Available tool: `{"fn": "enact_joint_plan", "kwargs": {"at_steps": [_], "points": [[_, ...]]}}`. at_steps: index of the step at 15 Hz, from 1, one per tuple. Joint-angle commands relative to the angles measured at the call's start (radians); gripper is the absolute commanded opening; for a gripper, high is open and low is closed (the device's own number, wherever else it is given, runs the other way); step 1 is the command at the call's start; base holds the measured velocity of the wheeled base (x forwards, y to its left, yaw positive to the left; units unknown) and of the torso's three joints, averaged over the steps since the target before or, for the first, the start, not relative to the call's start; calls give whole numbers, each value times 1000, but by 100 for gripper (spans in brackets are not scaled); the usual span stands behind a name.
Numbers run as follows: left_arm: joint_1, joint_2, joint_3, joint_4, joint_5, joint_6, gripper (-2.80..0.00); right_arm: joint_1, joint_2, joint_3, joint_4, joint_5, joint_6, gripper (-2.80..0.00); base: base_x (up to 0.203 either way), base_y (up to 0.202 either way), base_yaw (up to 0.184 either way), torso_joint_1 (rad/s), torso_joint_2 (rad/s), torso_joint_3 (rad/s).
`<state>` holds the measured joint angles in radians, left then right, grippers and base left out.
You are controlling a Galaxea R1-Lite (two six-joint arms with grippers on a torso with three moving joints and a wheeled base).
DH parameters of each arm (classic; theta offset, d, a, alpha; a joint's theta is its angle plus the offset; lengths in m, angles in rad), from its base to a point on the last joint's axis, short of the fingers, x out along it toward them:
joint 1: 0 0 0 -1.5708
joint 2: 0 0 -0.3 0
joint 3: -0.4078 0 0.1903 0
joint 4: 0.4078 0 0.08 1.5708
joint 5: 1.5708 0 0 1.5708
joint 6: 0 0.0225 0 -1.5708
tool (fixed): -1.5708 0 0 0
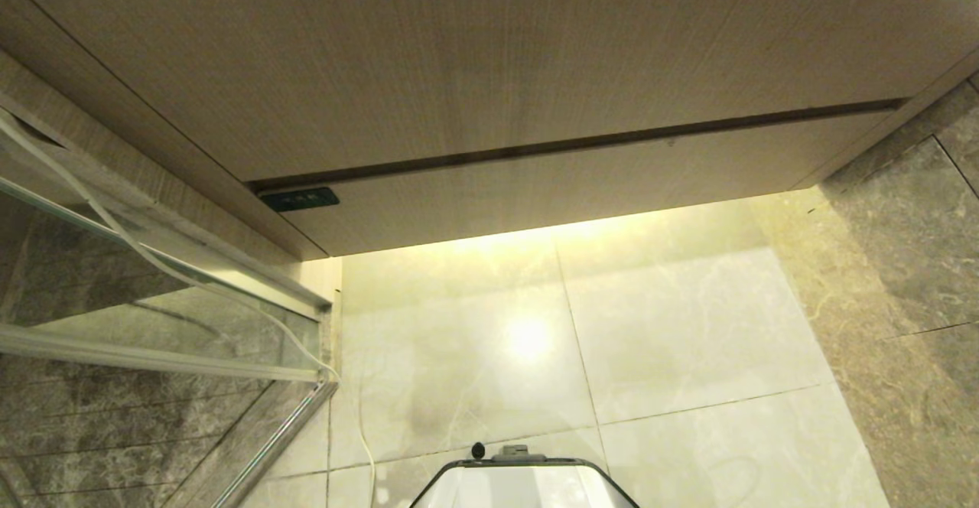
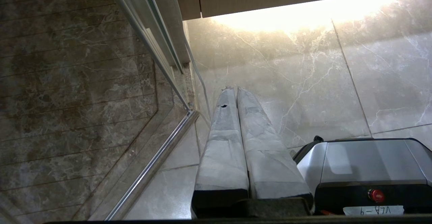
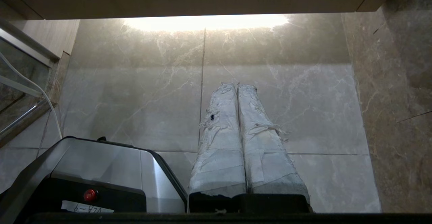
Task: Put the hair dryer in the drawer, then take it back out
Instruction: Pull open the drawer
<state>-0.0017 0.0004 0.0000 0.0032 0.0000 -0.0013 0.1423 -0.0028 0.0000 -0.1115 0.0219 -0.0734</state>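
Note:
The drawer (image 1: 489, 72) shows in the head view as a wide, light brown wood-grain front with no handle, standing shut above a narrower panel. The hair dryer is out of view. My left gripper (image 2: 235, 89) hangs low over the pale floor tiles next to the glass door, its padded fingers pressed together on nothing. My right gripper (image 3: 237, 85) is also shut and empty, pointing at the floor below the vanity. Neither gripper shows in the head view.
A glass shower door with a metal frame (image 1: 153, 294) stands at the left, and a pale cord (image 1: 115, 225) runs down along it. A brown marble wall (image 1: 902, 263) closes the right side. My base (image 1: 524, 485) sits on the tiles. A small dark panel (image 1: 300, 199) marks the vanity's lower left.

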Motion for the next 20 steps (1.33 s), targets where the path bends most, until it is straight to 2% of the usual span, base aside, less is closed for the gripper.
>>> {"fn": "enact_joint_plan", "kwargs": {"at_steps": [1,16,20], "points": [[0,0,2,0,0,0,-280,2,-37,40,0,1,0,-280,0,0,0,0,0,0],[0,0,2,0,0,0,-280,2,-37,40,0,2,0,-280,0,0,0,0,0,0],[0,0,2,0,0,0,-280,2,-37,24,9,4,-23,-280,0,0,0,0,0,0]]}}
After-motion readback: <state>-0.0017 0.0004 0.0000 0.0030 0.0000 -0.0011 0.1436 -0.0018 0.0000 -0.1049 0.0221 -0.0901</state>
